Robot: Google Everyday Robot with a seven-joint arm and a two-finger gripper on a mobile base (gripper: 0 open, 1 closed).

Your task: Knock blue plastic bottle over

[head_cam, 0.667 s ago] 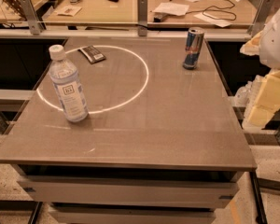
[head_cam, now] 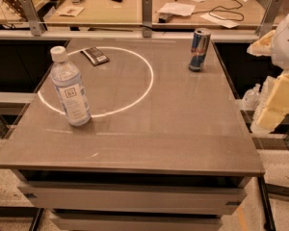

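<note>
The blue plastic bottle stands upright on the left part of the grey table. It is clear and pale bluish, with a white cap and a pale label bearing a small dark square logo. It stands on the edge of a bright light ring on the tabletop. My gripper shows as cream-coloured parts at the right edge of the camera view, beyond the table's right side and far from the bottle. It holds nothing that I can see.
A blue-and-silver drink can stands upright at the back right of the table. A small dark packet lies flat at the back left, inside the ring. Behind the table runs a wooden counter with papers and cables.
</note>
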